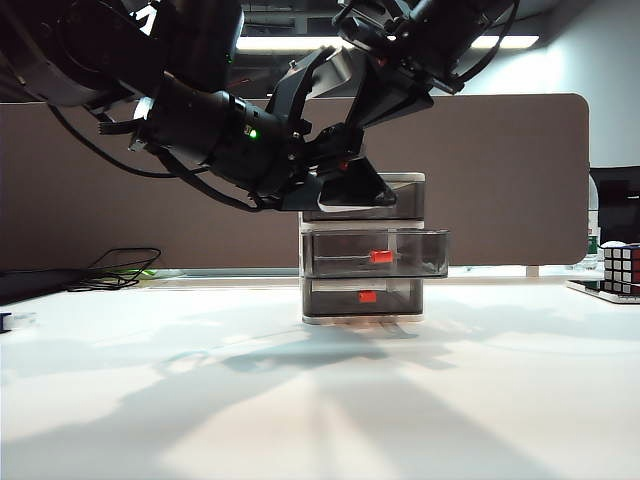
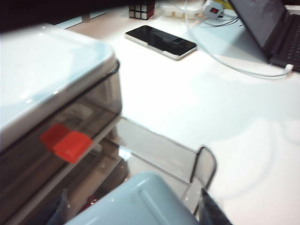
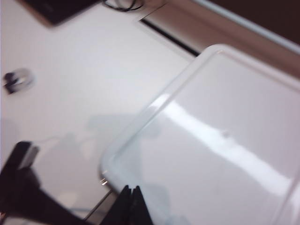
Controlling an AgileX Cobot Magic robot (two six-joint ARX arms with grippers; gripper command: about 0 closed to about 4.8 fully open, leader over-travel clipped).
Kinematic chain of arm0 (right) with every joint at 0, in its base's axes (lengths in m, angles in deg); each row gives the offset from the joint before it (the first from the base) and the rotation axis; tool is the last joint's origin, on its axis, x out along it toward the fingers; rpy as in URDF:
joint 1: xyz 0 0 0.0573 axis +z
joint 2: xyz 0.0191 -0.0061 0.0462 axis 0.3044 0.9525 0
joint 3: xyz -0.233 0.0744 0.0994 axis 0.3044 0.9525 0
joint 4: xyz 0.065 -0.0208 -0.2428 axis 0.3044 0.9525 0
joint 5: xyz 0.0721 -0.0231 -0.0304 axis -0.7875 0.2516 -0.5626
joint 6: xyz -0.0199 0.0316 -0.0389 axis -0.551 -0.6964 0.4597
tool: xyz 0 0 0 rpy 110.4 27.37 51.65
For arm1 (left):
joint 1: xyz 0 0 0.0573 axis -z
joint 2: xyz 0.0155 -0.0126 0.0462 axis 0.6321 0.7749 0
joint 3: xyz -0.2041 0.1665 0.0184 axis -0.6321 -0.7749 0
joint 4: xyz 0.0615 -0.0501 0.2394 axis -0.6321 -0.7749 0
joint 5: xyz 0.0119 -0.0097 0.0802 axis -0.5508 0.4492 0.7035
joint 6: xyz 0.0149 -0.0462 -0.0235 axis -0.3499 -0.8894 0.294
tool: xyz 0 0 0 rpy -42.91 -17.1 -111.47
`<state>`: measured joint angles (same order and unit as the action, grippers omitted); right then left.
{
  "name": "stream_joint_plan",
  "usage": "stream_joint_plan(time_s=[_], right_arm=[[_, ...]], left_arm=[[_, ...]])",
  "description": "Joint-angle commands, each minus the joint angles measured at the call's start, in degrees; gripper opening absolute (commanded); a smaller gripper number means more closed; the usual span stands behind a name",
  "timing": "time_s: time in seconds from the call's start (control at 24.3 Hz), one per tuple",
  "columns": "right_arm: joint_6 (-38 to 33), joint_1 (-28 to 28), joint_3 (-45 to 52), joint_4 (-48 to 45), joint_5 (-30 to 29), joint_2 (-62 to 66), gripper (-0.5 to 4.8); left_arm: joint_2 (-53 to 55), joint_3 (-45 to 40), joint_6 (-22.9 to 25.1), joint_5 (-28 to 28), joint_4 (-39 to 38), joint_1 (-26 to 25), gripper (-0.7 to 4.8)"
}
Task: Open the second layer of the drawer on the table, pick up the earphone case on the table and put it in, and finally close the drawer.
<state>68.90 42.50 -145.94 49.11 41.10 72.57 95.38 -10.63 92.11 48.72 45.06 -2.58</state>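
**A:** How far along are you?

**B:** Nearest you on the counter [image 1: 150, 400], the second layer [image 1: 375, 253] already stands pulled out of the drawer [image 1: 340, 297], its red tab and sliding axis pointing at the exterior camera. Placing and closing are left.

**A:** And the earphone case?

**B:** Your left end effector [image 2: 136, 213] pinches the earphone case [image 2: 140, 197] above the open tray. Only one end shows, so I can't tell its long axis. Behind, your right end effector [image 3: 130, 204] hovers over the unit's top, fingers together and empty.
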Motion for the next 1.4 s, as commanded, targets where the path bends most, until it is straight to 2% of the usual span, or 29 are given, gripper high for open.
stream_joint_plan(time_s=[0.04,0.16,0.62,0.74,0.82,0.87,0.91,0.95,1.15,1.24,1.4], right_arm=[[-0.17,-0.44,-0.31,-4.68,3.13,0.92,-0.03],[-0.17,-1.09,-1.03,-4.92,5.16,3.08,-0.03],[-0.20,-1.68,-2.05,-2.89,4.52,6.88,-0.02],[-0.20,-1.68,-2.05,-2.71,4.50,6.88,-0.02],[-0.20,-1.68,-2.05,-2.51,4.50,6.88,-0.02],[-0.20,-1.68,-2.05,-2.43,4.50,6.88,-0.02],[-0.20,-1.68,-2.05,-2.38,4.50,6.88,-0.02],[-0.20,-1.68,-2.05,-2.38,4.50,6.88,-0.02],[-0.20,-1.68,-2.05,-2.40,4.50,6.88,-0.02],[-0.20,-1.68,-2.05,-2.38,4.50,6.91,-0.02],[-0.20,-1.75,-2.05,-1.64,4.55,6.91,-0.02]], left_arm=[[-0.31,0.09,0.02,0.44,1.11,0.02,2.09],[-0.28,0.09,-0.02,1.46,1.09,0.07,2.09],[0.37,0.13,0.00,1.70,1.97,0.04,2.23],[1.05,0.13,0.00,2.71,2.56,0.04,3.20],[1.36,0.13,0.00,2.71,2.67,0.02,3.20],[1.40,0.13,0.00,2.71,2.86,0.02,3.41],[1.51,0.15,0.02,2.73,3.32,0.02,3.95],[1.53,0.15,0.02,2.73,3.48,0.02,4.10],[1.73,0.15,0.02,2.73,3.72,0.02,4.19],[1.25,0.13,-0.02,2.64,3.02,0.07,4.40],[-5.05,0.11,1.18,2.71,-5.35,0.04,4.40]])
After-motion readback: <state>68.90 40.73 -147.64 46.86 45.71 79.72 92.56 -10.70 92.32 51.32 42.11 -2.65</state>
